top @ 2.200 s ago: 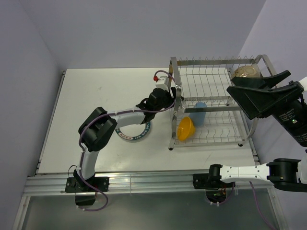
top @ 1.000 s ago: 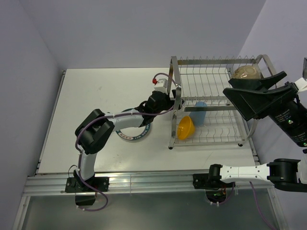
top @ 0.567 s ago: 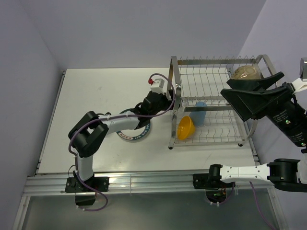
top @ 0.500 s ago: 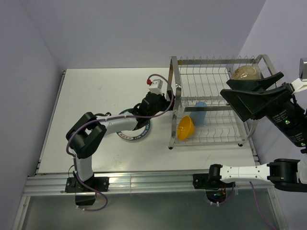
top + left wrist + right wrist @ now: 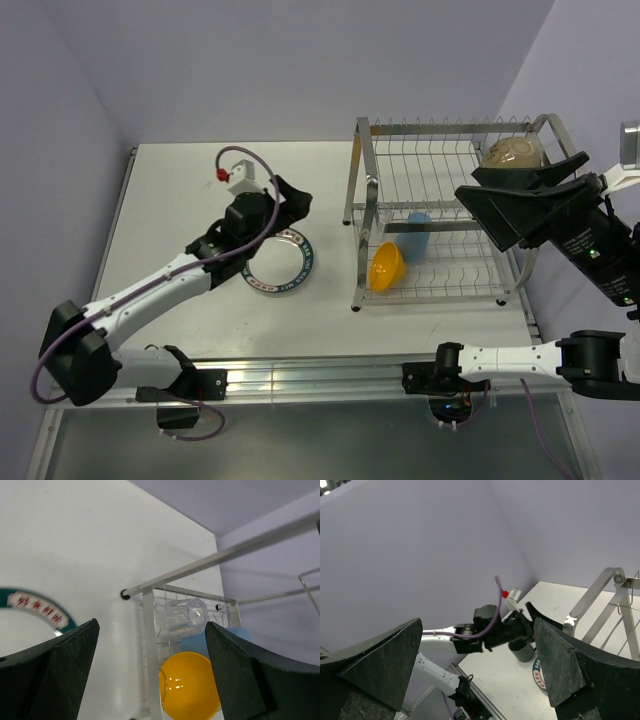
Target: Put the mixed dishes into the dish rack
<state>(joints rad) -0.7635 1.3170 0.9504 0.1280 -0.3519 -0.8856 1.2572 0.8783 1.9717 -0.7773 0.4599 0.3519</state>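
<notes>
- The white plate (image 5: 288,264) lies flat on the worktop (image 5: 190,190), left of the dish rack (image 5: 430,128) and apart from it, with the left arm reaching across it.
- The left fingers (image 5: 55,675) stand wide and empty, facing the rack. The right fingers (image 5: 375,660), also wide and empty, hang high by its right end.
- In the rack: orange bowl (image 5: 386,267), blue tumbler (image 5: 417,236), clear glass (image 5: 180,616) and, on top, a beige bowl (image 5: 512,152).
- The plate looks stiff, glazed, slick and breakable — lying flat, its rim is probably the only hold.
</notes>
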